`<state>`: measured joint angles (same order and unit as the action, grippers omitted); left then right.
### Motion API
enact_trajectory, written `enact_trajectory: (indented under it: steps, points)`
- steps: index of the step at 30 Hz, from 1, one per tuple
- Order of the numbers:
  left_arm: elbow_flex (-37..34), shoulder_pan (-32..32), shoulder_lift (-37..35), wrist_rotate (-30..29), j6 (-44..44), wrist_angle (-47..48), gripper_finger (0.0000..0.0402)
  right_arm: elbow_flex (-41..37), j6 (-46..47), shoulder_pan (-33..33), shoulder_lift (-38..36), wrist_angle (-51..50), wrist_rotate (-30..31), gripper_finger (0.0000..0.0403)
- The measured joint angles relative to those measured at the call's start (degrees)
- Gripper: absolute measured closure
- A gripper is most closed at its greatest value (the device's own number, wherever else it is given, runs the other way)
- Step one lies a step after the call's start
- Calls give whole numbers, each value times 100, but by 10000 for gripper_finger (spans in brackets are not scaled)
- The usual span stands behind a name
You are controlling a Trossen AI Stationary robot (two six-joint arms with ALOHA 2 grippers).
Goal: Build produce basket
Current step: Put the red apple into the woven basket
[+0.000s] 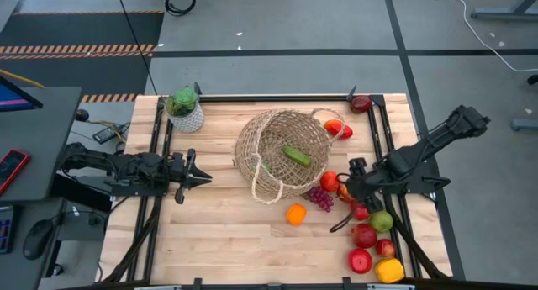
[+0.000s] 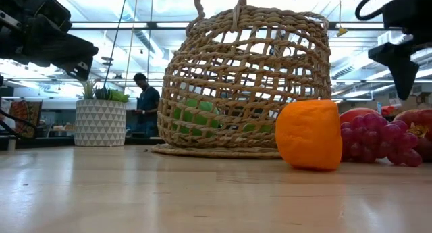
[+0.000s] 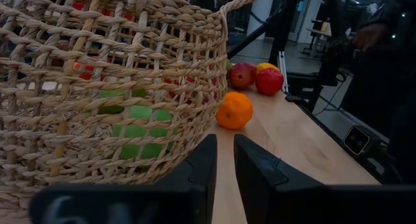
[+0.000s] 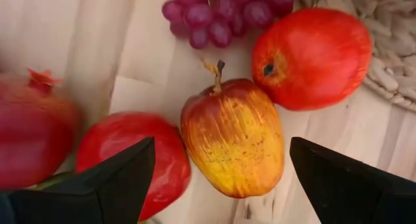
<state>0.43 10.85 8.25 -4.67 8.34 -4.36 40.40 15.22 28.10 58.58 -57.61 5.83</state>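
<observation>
The woven tan basket (image 1: 282, 151) stands on its base at the table's middle, with a green cucumber (image 1: 296, 155) inside. To its right lie purple grapes (image 1: 320, 197), an orange (image 1: 296, 213), a red apple (image 4: 312, 58) and a red-yellow apple (image 4: 233, 136). My right gripper (image 4: 221, 185) is open above the red-yellow apple, one finger on each side of it, touching nothing. It also shows in the high view (image 1: 349, 189). My left gripper (image 1: 204, 179) is slightly open and empty, left of the basket and pointing at its wall (image 3: 97, 87).
More produce lies by the near right corner: a green apple (image 1: 382, 221), red fruits (image 1: 364, 235) and a yellow pepper (image 1: 389, 271). A red pepper (image 1: 338, 129) lies right of the basket. A potted plant (image 1: 185, 109) stands far left. A person (image 2: 145, 101) shows beyond the table.
</observation>
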Motion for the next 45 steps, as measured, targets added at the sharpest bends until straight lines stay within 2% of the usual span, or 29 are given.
enact_trajectory:
  steps: [10, 23, 34, 45]
  points:
    - [0, 0, -2, 0, 0, -2, 346, 152, 139, -49, 672, -381, 512, 43]
    - [0, 0, -1, 0, 0, -9, 344, 162, -464, -107, 1347, -320, 18, 43]
    - [0, -1, 0, 0, 0, -6, 339, 184, -628, -57, 1973, 46, 6, 43]
    - [0, 0, -1, 0, 0, -6, 340, 169, -728, -47, 2097, 110, -163, 47]
